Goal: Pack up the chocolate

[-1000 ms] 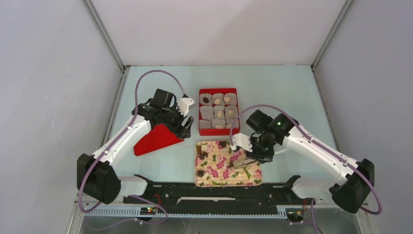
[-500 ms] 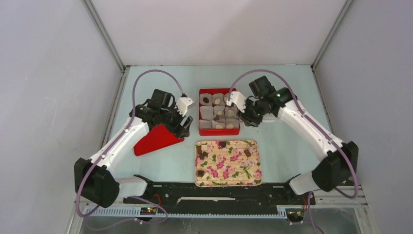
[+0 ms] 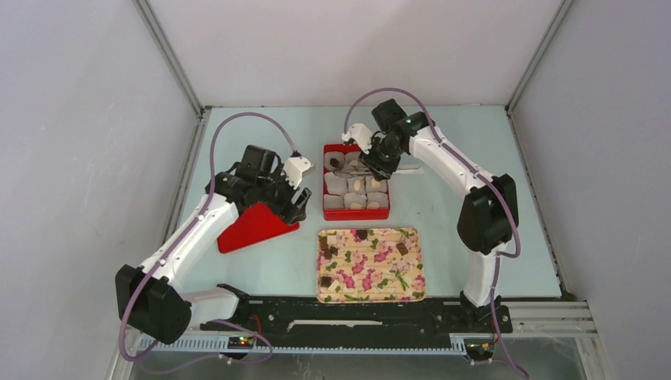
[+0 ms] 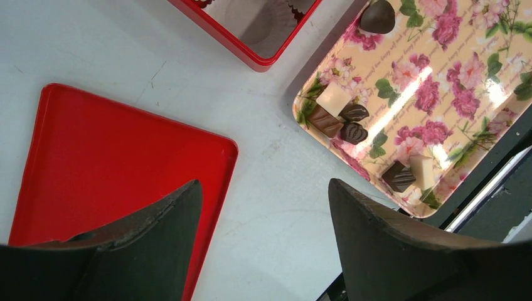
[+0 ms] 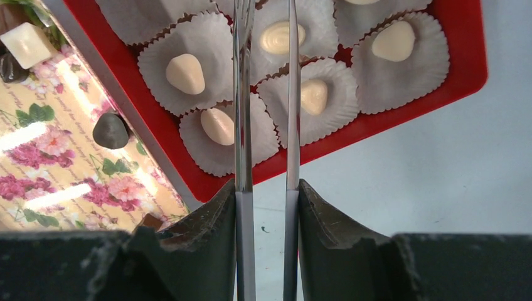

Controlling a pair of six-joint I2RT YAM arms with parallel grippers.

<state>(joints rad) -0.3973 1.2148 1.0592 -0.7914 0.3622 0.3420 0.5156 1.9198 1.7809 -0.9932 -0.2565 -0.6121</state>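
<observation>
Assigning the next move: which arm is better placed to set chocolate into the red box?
Right: the right gripper holds tongs directly over the red box, while the left gripper hangs open over the red lid.
</observation>
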